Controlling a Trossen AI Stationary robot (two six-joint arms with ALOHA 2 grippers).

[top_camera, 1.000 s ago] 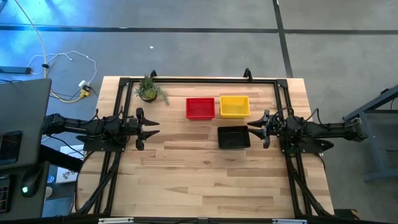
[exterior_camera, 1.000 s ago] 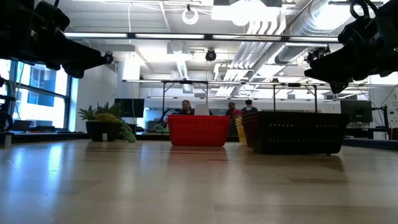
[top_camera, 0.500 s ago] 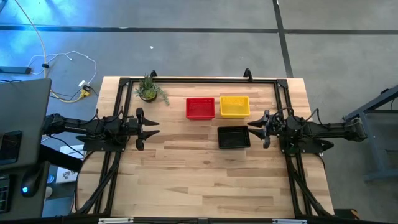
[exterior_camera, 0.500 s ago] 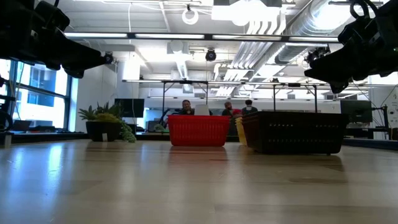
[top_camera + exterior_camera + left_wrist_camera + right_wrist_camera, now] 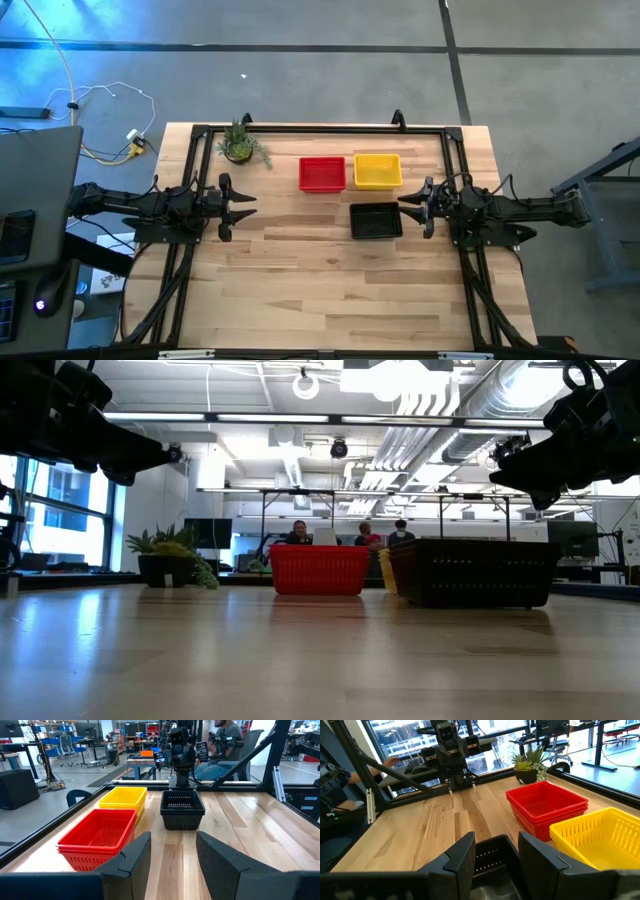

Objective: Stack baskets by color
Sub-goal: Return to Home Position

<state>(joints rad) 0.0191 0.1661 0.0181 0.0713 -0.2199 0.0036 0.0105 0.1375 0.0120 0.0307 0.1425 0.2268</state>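
Three stacks of baskets rest by their bottoms on the wooden table. The red stack [image 5: 322, 173] and the yellow stack [image 5: 377, 170] stand side by side toward the far edge. The black stack [image 5: 376, 221] is just nearer, below the yellow one. My left gripper [image 5: 248, 206] hovers level at the table's left side, open, pointing right, well away from the baskets [image 5: 100, 832]. My right gripper [image 5: 406, 207] hovers level and open, just right of the black stack [image 5: 490, 857] and above it. Neither holds anything.
A small green potted plant [image 5: 240, 145] stands at the far left corner. A black metal frame [image 5: 320, 129] runs along the table's edges. Bare wood [image 5: 320, 290] fills the near half of the table. People sit in the room beyond [image 5: 365, 538].
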